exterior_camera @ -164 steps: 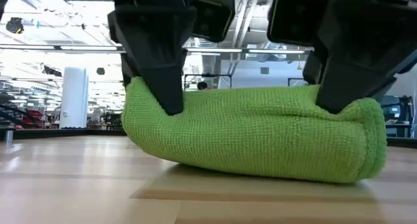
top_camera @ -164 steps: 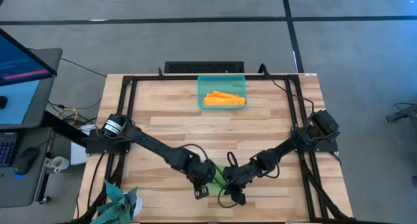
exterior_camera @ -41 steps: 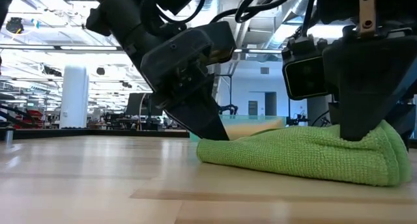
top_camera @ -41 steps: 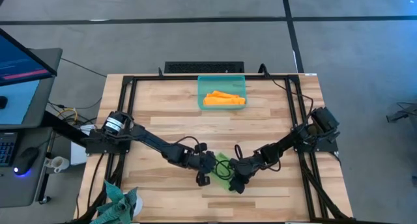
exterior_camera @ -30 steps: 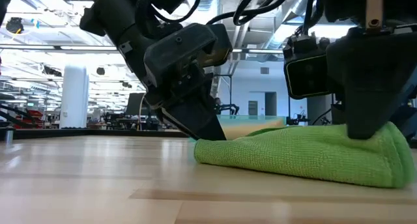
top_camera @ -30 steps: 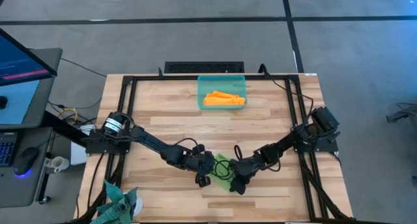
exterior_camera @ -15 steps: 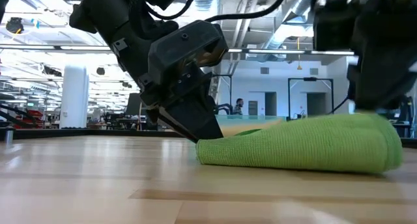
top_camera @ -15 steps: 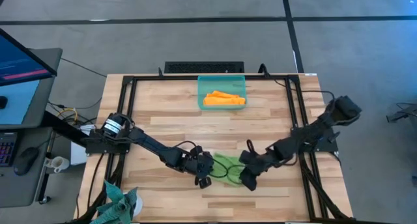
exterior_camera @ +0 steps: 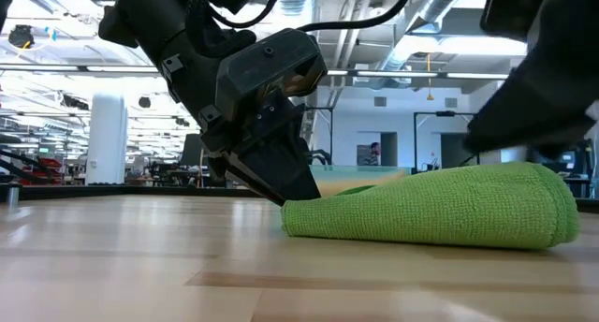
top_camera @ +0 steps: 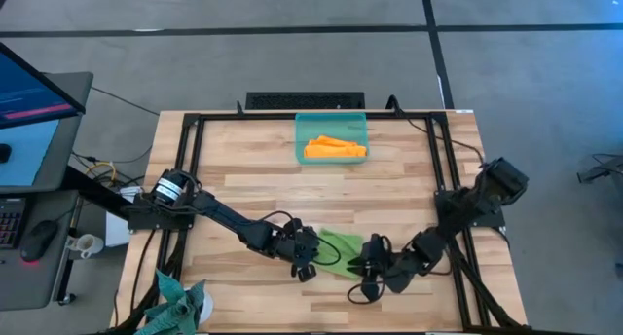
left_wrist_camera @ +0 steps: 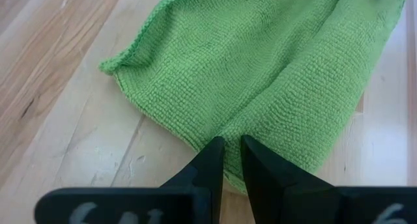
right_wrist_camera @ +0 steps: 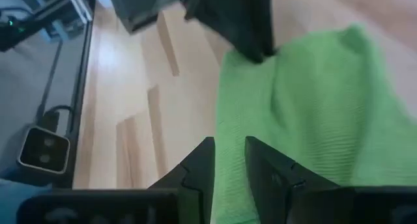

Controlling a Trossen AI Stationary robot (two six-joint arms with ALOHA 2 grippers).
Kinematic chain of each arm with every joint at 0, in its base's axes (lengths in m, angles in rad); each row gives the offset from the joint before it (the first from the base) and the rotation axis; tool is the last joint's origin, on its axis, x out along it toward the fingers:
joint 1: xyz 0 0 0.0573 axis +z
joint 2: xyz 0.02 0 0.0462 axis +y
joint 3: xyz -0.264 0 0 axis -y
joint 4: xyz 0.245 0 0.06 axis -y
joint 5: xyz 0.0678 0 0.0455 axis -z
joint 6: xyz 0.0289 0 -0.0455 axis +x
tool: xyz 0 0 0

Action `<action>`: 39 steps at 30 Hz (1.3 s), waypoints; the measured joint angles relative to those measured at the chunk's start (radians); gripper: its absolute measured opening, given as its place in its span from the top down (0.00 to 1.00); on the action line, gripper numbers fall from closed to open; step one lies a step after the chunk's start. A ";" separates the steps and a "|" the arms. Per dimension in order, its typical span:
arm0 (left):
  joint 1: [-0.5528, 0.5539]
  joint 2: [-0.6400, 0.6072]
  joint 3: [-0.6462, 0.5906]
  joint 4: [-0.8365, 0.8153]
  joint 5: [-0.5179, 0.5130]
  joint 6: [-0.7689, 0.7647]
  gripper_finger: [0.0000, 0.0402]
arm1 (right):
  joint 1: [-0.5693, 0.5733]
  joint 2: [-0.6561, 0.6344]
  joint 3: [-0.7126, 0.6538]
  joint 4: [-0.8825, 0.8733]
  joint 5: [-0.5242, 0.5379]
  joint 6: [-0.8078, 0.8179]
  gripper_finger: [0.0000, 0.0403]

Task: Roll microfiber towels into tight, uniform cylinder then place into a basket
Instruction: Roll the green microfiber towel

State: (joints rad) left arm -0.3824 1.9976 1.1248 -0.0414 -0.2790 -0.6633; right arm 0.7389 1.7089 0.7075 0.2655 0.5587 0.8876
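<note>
The lime green towel (top_camera: 341,245) lies loosely rolled and flattened on the table near its front edge, also in the low view (exterior_camera: 430,210). My left gripper (top_camera: 307,267) is shut at its left end (left_wrist_camera: 228,146). My right gripper (top_camera: 368,277) hangs just above and beyond the towel's right end (right_wrist_camera: 228,149), its fingers a little apart with nothing held. In the low view it is a dark blur (exterior_camera: 533,107) above the cloth. The orange towel (top_camera: 335,148) lies in the teal basket (top_camera: 304,130) at the far middle. My left gripper pinches the edge of the green towel's left end (left_wrist_camera: 229,129) between its two nearly closed fingers. A crease in the cloth runs straight into the narrow gap. The fingers slant down from the table's left, their tips (exterior_camera: 298,197) at table height. The towel lies on the wood.
Black frame rails (top_camera: 195,179) run along the table's left, right and far sides. A teal-grey cloth (top_camera: 175,304) lies at the near left corner. Bare wood stretches between the green towel and the basket.
My right gripper has come off the top of the towel's right end, gone toward the table's far side and a little up, and rolled its wrist. The cloth there, dented before, has sprung up rounder. The towel has shifted right and toward the far side.
</note>
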 joint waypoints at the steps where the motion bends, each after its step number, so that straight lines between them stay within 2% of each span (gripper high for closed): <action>1: 0.000 0.000 0.000 0.000 0.000 0.000 0.88 | -0.004 0.022 0.002 0.016 -0.011 -0.003 0.73; 4: 0.000 0.000 0.000 0.000 0.000 0.000 0.88 | -0.015 0.062 0.004 0.015 -0.047 0.030 0.73; 9: 0.000 0.000 0.000 0.003 0.002 0.000 0.88 | -0.037 0.096 0.008 0.017 -0.198 0.108 0.73; 11: 0.000 0.000 0.000 0.005 0.003 0.000 0.88 | -0.042 0.102 0.009 0.008 -0.220 0.129 0.73; 18: -0.005 0.000 0.000 0.005 0.002 0.066 0.88 | -0.042 0.107 0.011 -0.023 -0.228 0.143 0.74; 24: -0.019 -0.001 0.005 0.000 -0.037 0.145 0.88 | -0.042 0.108 0.011 -0.030 -0.233 0.144 0.74; 30: -0.037 -0.051 0.036 -0.032 -0.036 0.265 0.88 | -0.040 0.109 0.008 -0.036 -0.241 0.144 0.74; 36: -0.078 -0.061 0.038 0.083 -0.038 0.478 0.88 | -0.040 0.109 0.008 -0.036 -0.244 0.144 0.74; 39: -0.082 -0.011 0.040 0.177 0.024 0.511 0.88 | -0.040 0.109 0.007 -0.032 -0.244 0.144 0.74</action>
State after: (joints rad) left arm -0.4639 1.9861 1.1650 0.1357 -0.2547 -0.1524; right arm 0.6987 1.8183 0.7143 0.2332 0.3149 1.0319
